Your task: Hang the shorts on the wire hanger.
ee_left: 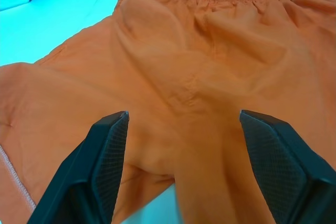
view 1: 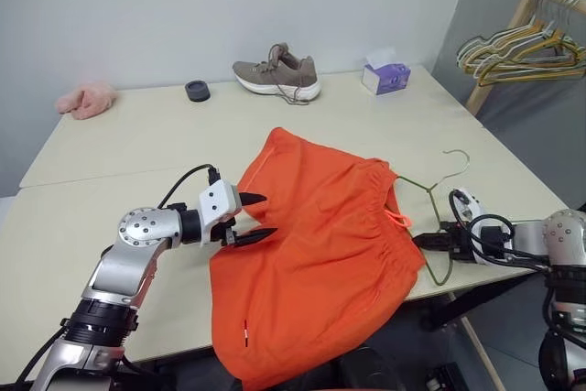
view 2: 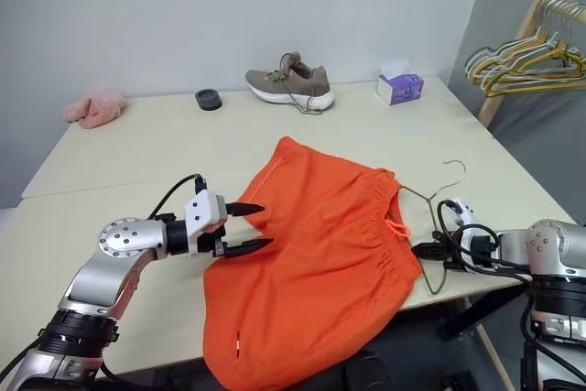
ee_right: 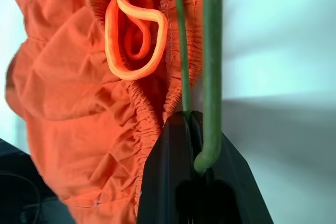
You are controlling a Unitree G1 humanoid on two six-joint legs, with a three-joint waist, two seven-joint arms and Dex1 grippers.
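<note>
While the shorts (view 1: 316,249) lie spread on the table (view 1: 110,148), draping over its near edge, the left gripper (view 1: 254,218) hovers at their left hem with fingers spread. The right gripper (view 1: 430,242) pinches the wire hanger (view 1: 430,191) beside the waistband.

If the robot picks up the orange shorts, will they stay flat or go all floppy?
Probably floppy: the shorts already lie in soft wrinkles, and one end droops over the table edge. They look thin, so likely light. The smooth fabric might slip from the open left gripper unless it pinches a fold.
</note>
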